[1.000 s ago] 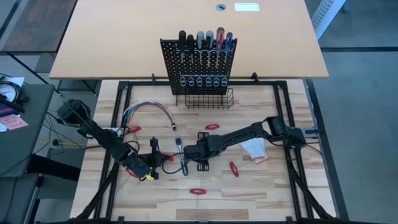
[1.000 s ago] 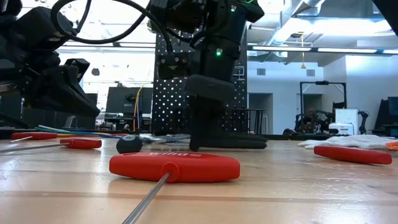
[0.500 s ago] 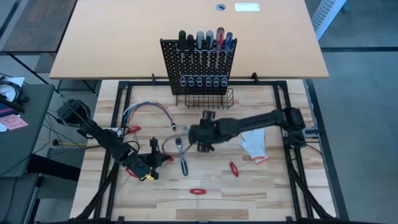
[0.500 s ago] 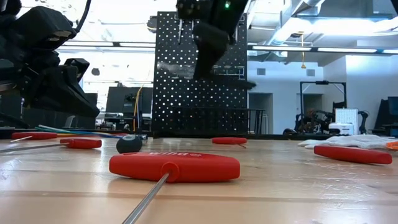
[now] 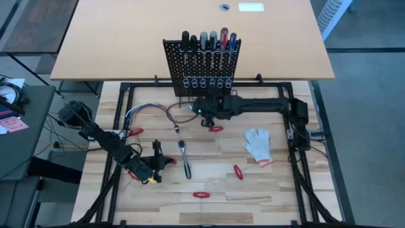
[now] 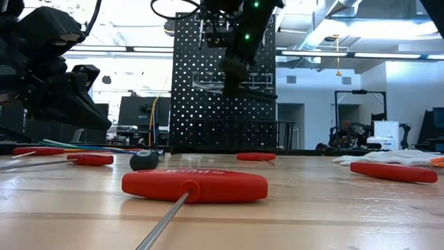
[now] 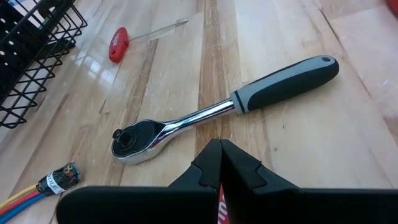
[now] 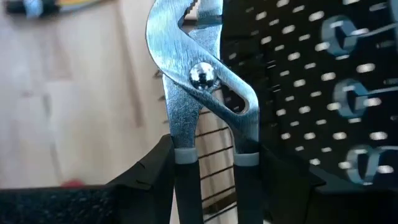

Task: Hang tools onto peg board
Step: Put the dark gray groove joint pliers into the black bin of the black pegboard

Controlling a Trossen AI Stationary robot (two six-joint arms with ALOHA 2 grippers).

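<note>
Close in front of the peg board (image 5: 204,68), above the wire basket (image 5: 208,101) at its base, the right gripper (image 5: 204,109) is clamped on a pair of silvery pliers (image 8: 200,81). The right wrist view shows the grey-sleeved handles pinched between the fingers, jaws pointing outward with the board's ring holders (image 8: 346,34) just beside them. From the table-level view the gripper hangs well clear of the tabletop; whether the pliers touch the board is hard to judge.

Screwdrivers (image 5: 209,40) already stand in the board's top row. On the table lie a ratchet wrench (image 7: 224,112), several red-handled tools (image 5: 237,171), a white glove (image 5: 258,144) and a bundle of coloured cables (image 5: 147,111).

At the near left, the left gripper (image 7: 219,163) rests low with its fingers closed together on nothing, just short of the ratchet.
</note>
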